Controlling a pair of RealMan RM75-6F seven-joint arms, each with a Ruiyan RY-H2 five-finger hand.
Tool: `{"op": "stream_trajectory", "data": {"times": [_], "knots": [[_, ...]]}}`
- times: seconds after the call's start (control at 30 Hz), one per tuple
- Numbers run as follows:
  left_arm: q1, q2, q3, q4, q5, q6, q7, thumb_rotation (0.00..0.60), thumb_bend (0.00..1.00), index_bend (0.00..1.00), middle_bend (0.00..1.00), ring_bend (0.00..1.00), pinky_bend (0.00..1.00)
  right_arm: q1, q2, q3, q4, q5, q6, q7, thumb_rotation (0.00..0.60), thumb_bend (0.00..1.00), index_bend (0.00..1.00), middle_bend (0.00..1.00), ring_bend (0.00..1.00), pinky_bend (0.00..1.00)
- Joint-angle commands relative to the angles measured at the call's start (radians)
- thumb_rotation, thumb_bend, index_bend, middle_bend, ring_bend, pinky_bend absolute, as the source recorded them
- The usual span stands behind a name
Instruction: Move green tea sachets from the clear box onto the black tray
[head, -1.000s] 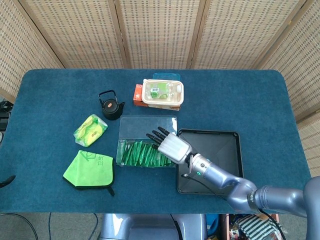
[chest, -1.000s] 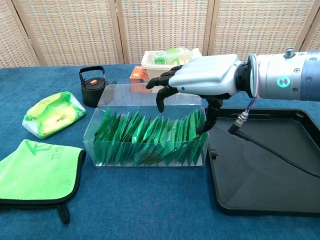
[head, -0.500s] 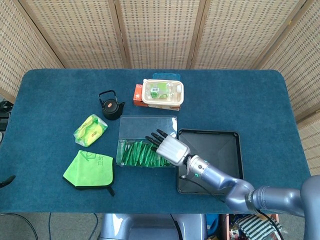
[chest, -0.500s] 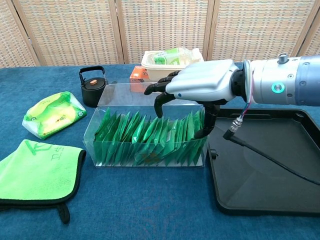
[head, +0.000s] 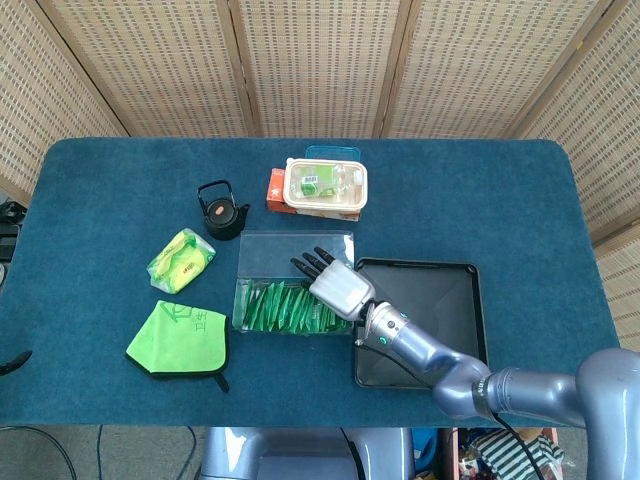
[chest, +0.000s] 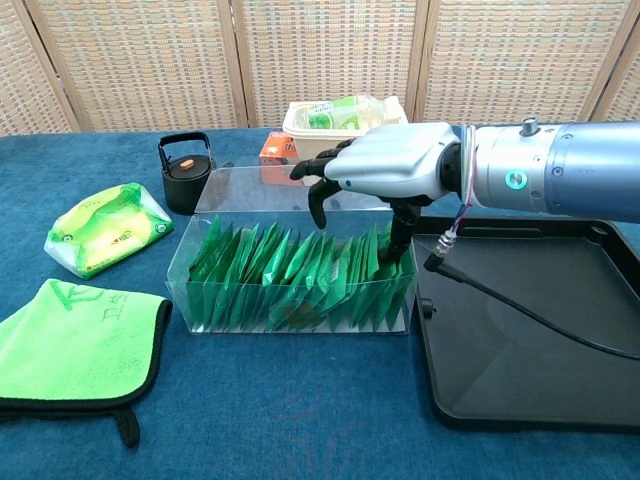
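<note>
A clear box (head: 292, 247) (chest: 204, 219) stands at the table's middle, holding a row of several green tea sachets (head: 285, 306) (chest: 290, 275) on edge. My right hand (head: 335, 282) (chest: 385, 165) hovers palm down over the box's right half. Its fingers are spread and point toward the far wall of the box. The thumb reaches down among the sachets at the right end; I see nothing pinched. The black tray (head: 440, 310) (chest: 540, 320) lies just right of the box, with my right arm and its cable over it. Of the left hand only a black fingertip shows, at the head view's left edge.
A black kettle (head: 221, 209) (chest: 186, 170) and a green packet (head: 181, 259) (chest: 105, 227) sit left of the box. A green cloth (head: 180, 338) (chest: 75, 345) lies front left. A lidded food container (head: 325, 185) (chest: 340, 112) and an orange carton (head: 274, 188) (chest: 275, 150) stand behind.
My right hand has shifted left over the box and sunk a little; its thumb now reaches down among the right-end sachets.
</note>
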Motion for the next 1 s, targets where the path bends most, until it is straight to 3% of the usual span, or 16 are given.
{"op": "stream_trajectory", "data": {"times": [0.03, 0.37, 0.77, 1.0], "knots": [[0.000, 0.000, 0.000, 0.000, 0.001, 0.001, 0.000, 0.600, 0.09, 0.00, 0.00, 0.00, 0.00, -0.001, -0.002, -0.003, 0.004, 0.003, 0.000, -0.001, 0.600, 0.41, 0.36, 0.05, 0.00, 0.13], [-0.001, -0.001, 0.001, -0.001, 0.000, -0.001, 0.002, 0.600, 0.09, 0.00, 0.00, 0.00, 0.00, -0.002, -0.029, -0.022, 0.039, -0.006, 0.001, -0.009, 0.600, 0.42, 0.42, 0.05, 0.00, 0.13], [-0.003, -0.001, 0.003, 0.001, 0.003, -0.006, 0.002, 0.600, 0.09, 0.00, 0.00, 0.00, 0.00, -0.019, -0.057, -0.031, 0.078, -0.052, 0.029, 0.025, 0.600, 0.59, 0.55, 0.05, 0.00, 0.15], [-0.003, -0.001, 0.004, 0.000, 0.003, -0.005, 0.003, 0.600, 0.09, 0.00, 0.00, 0.00, 0.00, -0.029, -0.069, -0.030, 0.098, -0.093, 0.052, 0.047, 0.600, 0.62, 0.63, 0.07, 0.00, 0.16]]}}
